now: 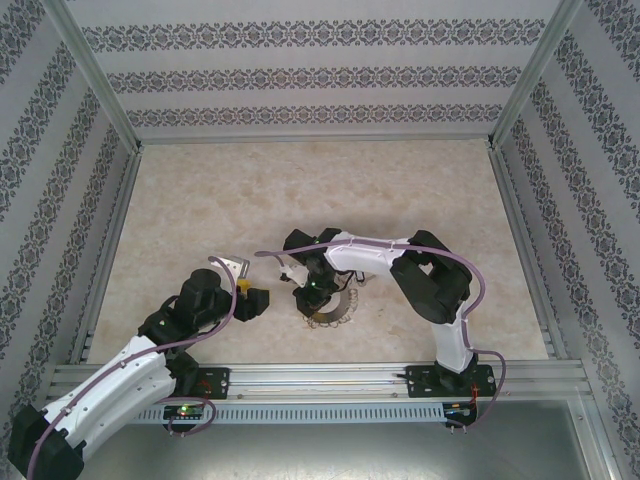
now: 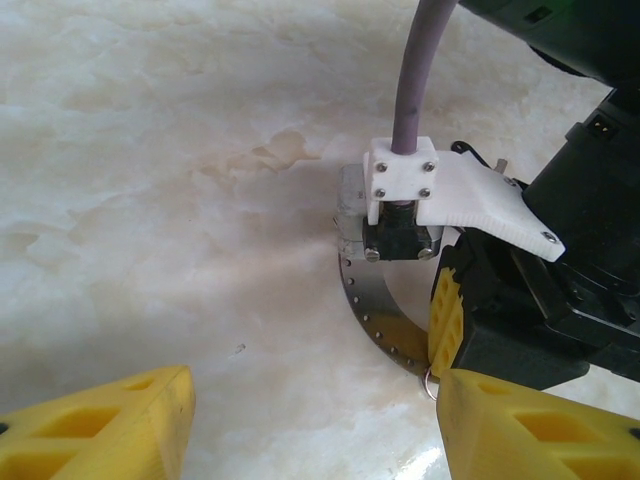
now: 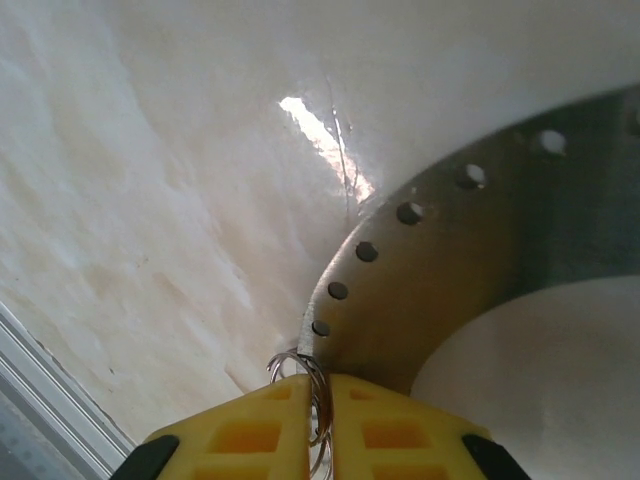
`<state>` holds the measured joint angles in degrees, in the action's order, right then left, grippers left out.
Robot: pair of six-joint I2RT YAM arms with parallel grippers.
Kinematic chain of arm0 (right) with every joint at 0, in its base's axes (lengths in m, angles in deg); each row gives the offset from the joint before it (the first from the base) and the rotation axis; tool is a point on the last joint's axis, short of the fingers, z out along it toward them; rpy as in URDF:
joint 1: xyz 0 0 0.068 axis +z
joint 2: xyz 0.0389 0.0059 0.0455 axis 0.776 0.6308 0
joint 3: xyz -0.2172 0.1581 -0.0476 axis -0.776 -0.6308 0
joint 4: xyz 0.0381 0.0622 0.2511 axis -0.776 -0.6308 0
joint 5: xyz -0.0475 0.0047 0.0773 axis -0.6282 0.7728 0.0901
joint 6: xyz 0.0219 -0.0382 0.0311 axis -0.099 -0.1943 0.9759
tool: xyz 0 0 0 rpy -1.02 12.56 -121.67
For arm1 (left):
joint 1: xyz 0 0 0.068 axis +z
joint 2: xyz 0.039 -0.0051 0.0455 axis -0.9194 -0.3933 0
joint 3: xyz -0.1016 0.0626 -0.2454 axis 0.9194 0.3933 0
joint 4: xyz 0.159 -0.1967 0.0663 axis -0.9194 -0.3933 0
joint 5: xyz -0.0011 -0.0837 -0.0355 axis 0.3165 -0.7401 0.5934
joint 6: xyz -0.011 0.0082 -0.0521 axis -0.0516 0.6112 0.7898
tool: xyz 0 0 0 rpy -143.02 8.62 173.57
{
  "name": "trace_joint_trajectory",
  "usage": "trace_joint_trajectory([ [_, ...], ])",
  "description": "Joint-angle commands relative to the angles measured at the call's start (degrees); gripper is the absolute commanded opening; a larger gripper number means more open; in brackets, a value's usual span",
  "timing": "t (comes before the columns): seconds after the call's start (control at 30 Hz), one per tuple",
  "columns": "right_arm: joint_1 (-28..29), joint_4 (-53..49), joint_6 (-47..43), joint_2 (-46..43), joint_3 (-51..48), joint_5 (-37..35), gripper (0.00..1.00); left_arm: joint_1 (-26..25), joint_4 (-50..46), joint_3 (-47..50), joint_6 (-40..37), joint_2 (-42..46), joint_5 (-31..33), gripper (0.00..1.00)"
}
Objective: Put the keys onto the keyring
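Note:
The keyring (image 1: pixel 332 314) is a flat grey metal ring lying on the table, with small holes along its rim (image 3: pixel 450 270). My right gripper (image 3: pixel 322 395) points down at its near-left rim, its yellow fingers shut on a thin wire loop (image 3: pixel 297 362) that hangs from that rim. The same ring (image 2: pixel 375 310) and loop (image 2: pixel 432 382) show in the left wrist view, beside the right gripper's yellow finger (image 2: pixel 445 320). My left gripper (image 2: pixel 315 400) stands open just left of the ring, with bare table between its fingers. The keys are hidden.
The pale marble-patterned tabletop (image 1: pixel 300 190) stretches out behind both arms. Patterned walls with metal frame rails (image 1: pixel 110 250) close it in at the left, right and back. The right arm's purple cable (image 2: pixel 420 70) and white camera mount (image 2: pixel 440 190) hang over the ring.

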<state>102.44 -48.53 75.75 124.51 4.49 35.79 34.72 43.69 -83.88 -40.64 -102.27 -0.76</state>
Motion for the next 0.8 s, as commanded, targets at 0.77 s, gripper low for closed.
trace_joint_trajectory([
  [0.77, -1.01, 22.81, 5.8, -22.6, -16.06, -0.62, 0.0, 0.57, 2.22, -0.16, 0.38, 4.75, -3.48, 0.66],
])
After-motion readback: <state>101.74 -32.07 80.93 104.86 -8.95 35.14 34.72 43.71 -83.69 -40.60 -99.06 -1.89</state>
